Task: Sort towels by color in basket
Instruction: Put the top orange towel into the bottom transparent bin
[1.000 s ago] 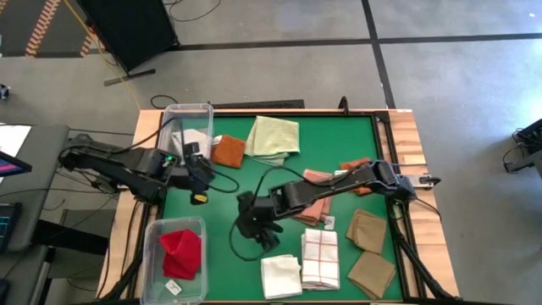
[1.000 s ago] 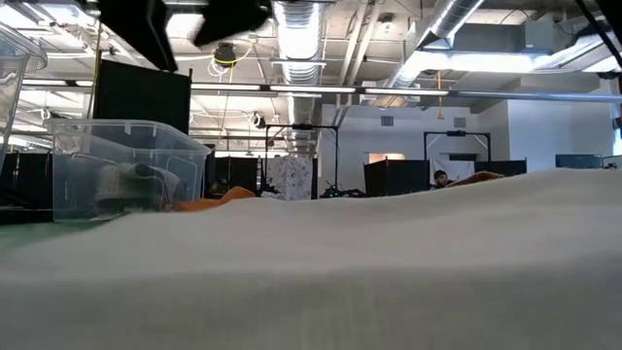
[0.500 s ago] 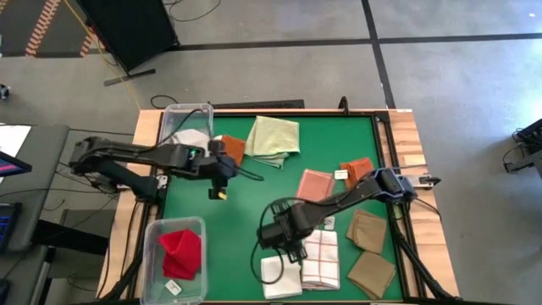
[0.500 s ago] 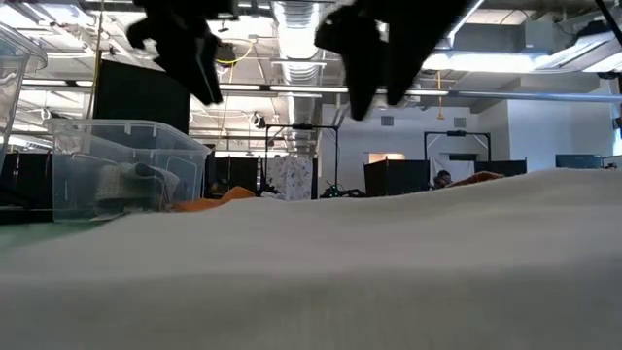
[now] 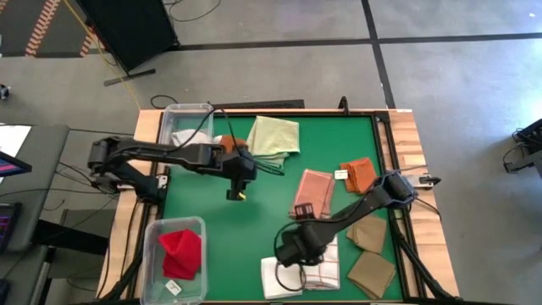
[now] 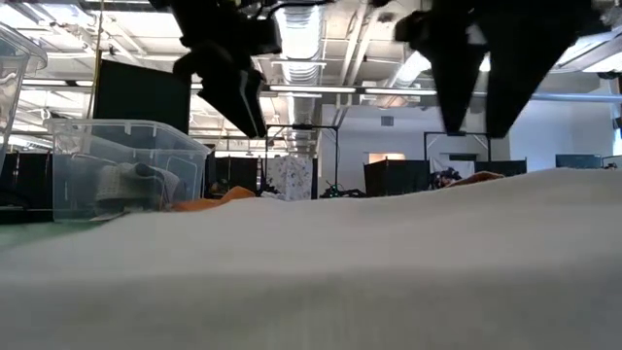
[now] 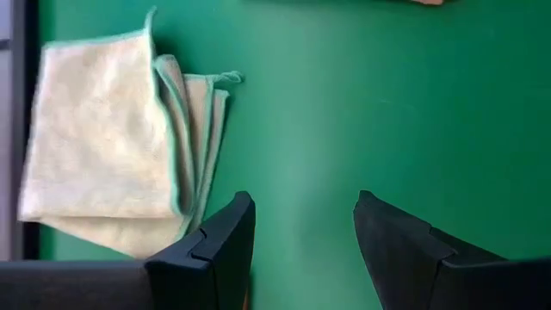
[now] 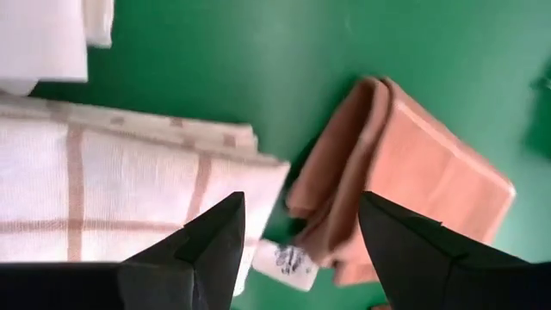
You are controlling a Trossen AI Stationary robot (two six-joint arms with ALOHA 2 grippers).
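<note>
Folded towels lie flat on the green mat: pale green (image 5: 273, 137) at the far side, rust-orange (image 5: 232, 146) beside it and half under my left arm, salmon pink (image 5: 312, 191), another rust-orange one (image 5: 358, 174), two tan ones (image 5: 369, 230), white-checked (image 5: 323, 261) and white (image 5: 279, 276). A red towel (image 5: 180, 252) lies in the near-left clear basket (image 5: 157, 233). My left gripper (image 5: 237, 182) hangs open above bare mat near the pale green towel (image 7: 112, 155). My right gripper (image 5: 290, 254) hangs open above the checked towel's (image 8: 112, 189) edge, next to the salmon towel (image 8: 405, 172).
A second clear basket (image 5: 201, 110) at the far-left corner holds a pale cloth. Bare mat lies between the two grippers at the table's middle. Wooden rails (image 5: 406, 135) edge the table. In the low view a white towel (image 6: 311, 282) fills the foreground.
My left gripper has moved from beside the far-left basket toward the table's right and sunk, staying open. My right gripper has swung toward the near edge and the right, tipping to point more steeply down over the checked and white towels, also open. No towel has moved.
</note>
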